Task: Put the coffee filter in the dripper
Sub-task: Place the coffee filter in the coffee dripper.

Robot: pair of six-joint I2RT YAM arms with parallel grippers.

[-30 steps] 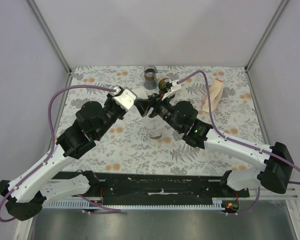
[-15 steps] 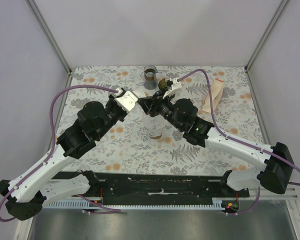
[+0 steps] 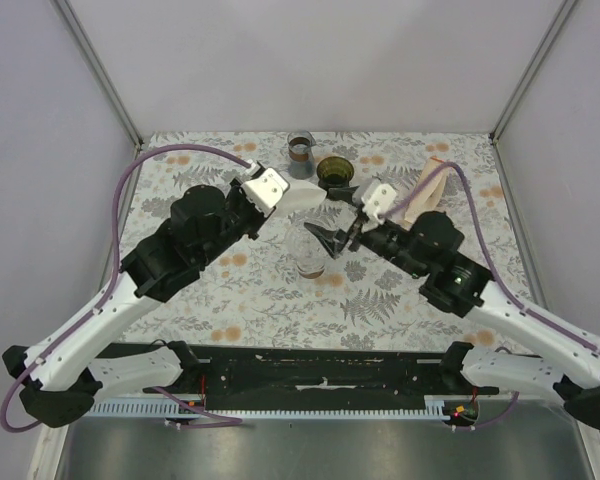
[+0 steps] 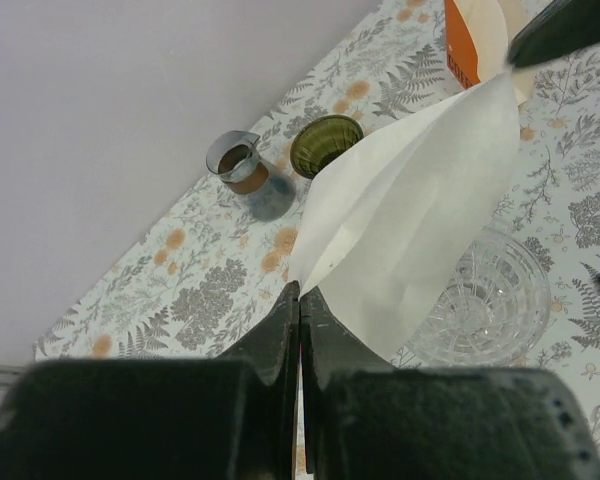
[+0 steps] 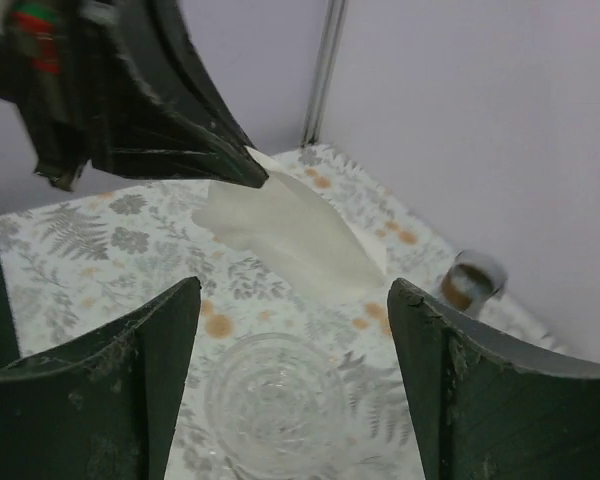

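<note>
left gripper (image 4: 298, 296) pinched tight on filter (image 4: 420, 220) corner, filter up in the air near carafe (image 4: 483, 300), right gripper (image 5: 292, 300) spread wide, dripper (image 4: 326, 145) upright further back

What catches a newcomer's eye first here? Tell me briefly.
The white filter hangs mid-air at the centre, pinched at one end by the shut left gripper. The right gripper faces it with jaws wide open and empty, over the glass carafe. Behind them, the green dripper stands at the back, no filter in it.
</note>
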